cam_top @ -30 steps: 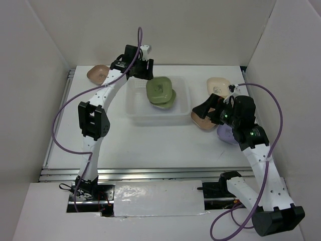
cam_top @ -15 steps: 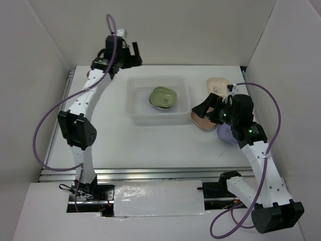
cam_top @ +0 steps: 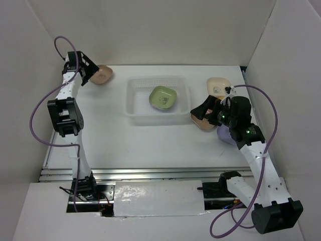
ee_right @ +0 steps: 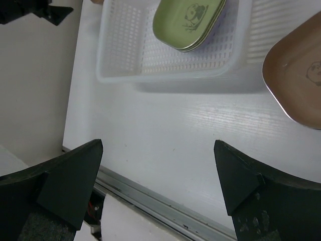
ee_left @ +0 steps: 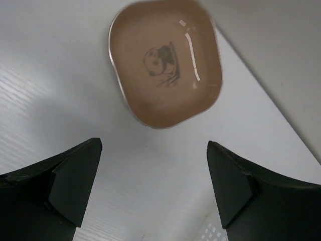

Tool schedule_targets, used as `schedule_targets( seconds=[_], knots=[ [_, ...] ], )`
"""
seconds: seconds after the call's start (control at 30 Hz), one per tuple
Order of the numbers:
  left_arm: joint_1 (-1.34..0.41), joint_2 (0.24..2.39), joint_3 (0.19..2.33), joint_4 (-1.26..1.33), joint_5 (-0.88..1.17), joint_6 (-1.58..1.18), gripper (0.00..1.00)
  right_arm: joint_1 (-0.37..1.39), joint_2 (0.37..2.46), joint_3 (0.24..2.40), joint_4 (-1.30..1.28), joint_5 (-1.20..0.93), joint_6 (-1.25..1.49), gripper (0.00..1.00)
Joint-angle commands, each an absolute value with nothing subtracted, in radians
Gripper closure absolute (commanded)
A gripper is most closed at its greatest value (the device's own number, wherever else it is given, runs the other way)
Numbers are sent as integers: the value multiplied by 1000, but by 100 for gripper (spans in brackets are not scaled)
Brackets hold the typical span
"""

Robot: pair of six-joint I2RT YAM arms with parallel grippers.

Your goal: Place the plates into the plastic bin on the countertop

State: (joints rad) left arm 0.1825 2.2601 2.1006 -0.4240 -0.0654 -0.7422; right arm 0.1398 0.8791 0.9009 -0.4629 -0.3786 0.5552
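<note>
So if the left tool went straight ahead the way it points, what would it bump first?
Probably the brownish-pink plate with the panda mark. It lies on the countertop straight ahead of the open left tool, centred in front of it, though depth is hard to judge.

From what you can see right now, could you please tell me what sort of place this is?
Probably a robotics test cell, not a kitchen: white panels box in a white table, and a left arm and right arm stand at its near edge.
</note>
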Motion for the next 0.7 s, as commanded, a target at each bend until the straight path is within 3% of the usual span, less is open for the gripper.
schedule_targets(
  seconds=[0.0, 0.33, 0.53, 0.6, 0.67],
  knots=[
    [213, 2249, 2054, -270, 15, -837, 1, 146, 859, 885, -400, -399, 528, 0],
    [233, 2465, 2148, -255, 6, -954, 1, 147, 873, 871, -403, -367, 491, 0],
    [230, 2545, 2138, -164, 6, -1037, 6, 147, 859, 876, -422, -324, 482, 0],
    [218, 2571, 2170, -170, 6, -1035, 11, 147, 851, 870, -413, -337, 483, 0],
    [209, 2603, 2226, -217, -35, -1029, 24, 150, 845, 871, -416, -336, 483, 0]
  ],
)
